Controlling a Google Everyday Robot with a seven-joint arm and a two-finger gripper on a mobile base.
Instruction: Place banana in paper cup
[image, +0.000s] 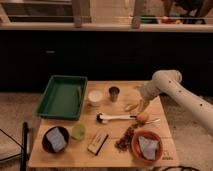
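The small pale yellow banana (131, 106) lies on the wooden table (115, 150) right of centre. The gripper (140, 104) is at the end of the white arm, well above the table, above and to the right of the banana. The white paper cup (95, 97) with a cream inside stands upright to the left, past the small dark metallic cup (114, 93).
A green tray (62, 96) is at the back left. A light green cup (78, 131) and a dark bowl (55, 140) sit front left. A round orange fruit (143, 118), a white-handled utensil (117, 118), a brown packet (98, 143) and an orange bowl (147, 146) fill the front right.
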